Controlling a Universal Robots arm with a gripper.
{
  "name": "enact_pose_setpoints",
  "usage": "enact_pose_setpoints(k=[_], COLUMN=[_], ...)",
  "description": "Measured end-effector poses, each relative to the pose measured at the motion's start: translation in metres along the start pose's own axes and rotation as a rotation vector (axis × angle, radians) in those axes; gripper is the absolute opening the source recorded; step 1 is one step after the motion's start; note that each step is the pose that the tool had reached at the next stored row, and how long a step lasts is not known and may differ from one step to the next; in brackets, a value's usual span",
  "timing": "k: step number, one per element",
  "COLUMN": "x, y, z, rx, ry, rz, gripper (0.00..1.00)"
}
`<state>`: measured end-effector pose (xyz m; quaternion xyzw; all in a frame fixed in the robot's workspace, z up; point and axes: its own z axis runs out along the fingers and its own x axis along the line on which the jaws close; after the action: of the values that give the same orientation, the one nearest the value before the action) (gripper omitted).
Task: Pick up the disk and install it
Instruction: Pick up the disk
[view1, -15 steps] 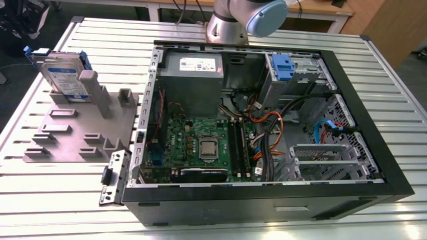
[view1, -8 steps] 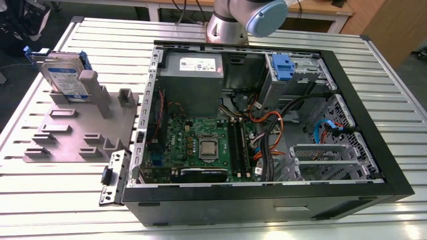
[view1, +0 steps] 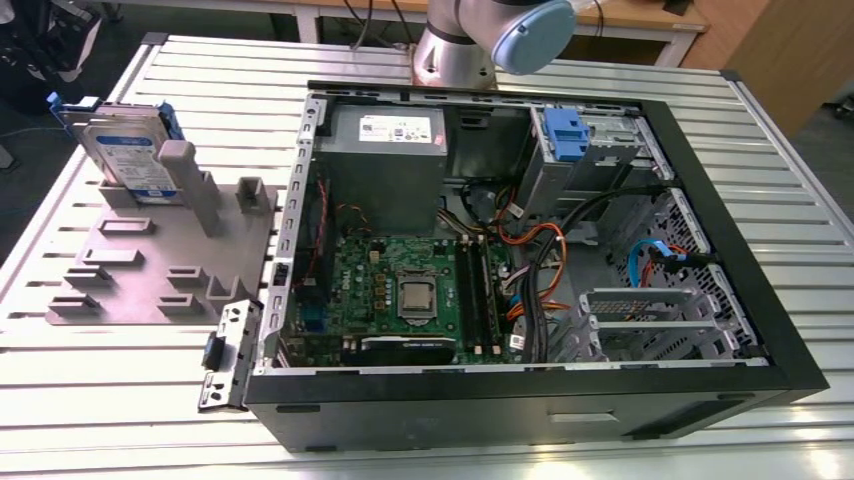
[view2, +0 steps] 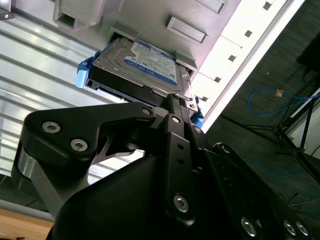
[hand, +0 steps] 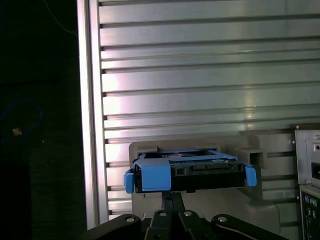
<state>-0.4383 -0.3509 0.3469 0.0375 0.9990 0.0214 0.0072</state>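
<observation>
The disk (view1: 127, 150) stands on edge in a slot at the far end of a grey fixture (view1: 147, 260), on the exterior view's left. It is a silver drive with a white and blue label, held in a blue carrier frame. In both wrist views the disk (view2: 145, 67) (hand: 190, 172) lies just beyond my gripper's tips, apart from them. My gripper (hand: 172, 197) (view2: 175, 97) is shut, its black fingers together and holding nothing.
An open computer case (view1: 534, 250) lies on the slatted metal table (view1: 747, 150), with a motherboard, cables and a grey power supply box (view1: 387, 135) inside. A bare blue bracket (view1: 565, 135) sits in the drive bay. The arm's base (view1: 494, 40) rises behind the case.
</observation>
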Motion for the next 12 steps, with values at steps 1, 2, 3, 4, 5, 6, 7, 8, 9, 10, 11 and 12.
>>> enact_pose_setpoints(k=[1, 2, 3, 4, 5, 6, 7, 8, 9, 10, 11, 12], x=[0.0000, 0.0000, 0.0001, 0.0001, 0.0001, 0.0001, 0.0001, 0.0001, 0.0001, 0.0001, 0.0001, 0.0001], y=[0.0000, 0.0000, 0.0000, 0.0000, 0.0000, 0.0000, 0.0000, 0.0000, 0.0000, 0.0000, 0.0000, 0.0000], z=[0.0000, 0.0000, 0.0000, 0.0000, 0.0000, 0.0000, 0.0000, 0.0000, 0.0000, 0.0000, 0.0000, 0.0000], rx=[0.0000, -0.0001, -0.0002, -0.0003, -0.0003, -0.0004, -0.0005, -0.0006, -0.0007, -0.0007, -0.0008, -0.0008], ry=[0.0001, 0.0003, 0.0004, 0.0005, 0.0008, 0.0010, 0.0013, 0.0017, 0.0020, 0.0023, 0.0026, 0.0026], rz=[-0.002, -0.005, -0.009, -0.014, -0.019, -0.025, -0.032, -0.039, -0.046, -0.053, -0.058, -0.059], gripper=[0.11, 0.11, 0.11, 0.11, 0.11, 0.11, 0.11, 0.11, 0.11, 0.11, 0.11, 0.11])
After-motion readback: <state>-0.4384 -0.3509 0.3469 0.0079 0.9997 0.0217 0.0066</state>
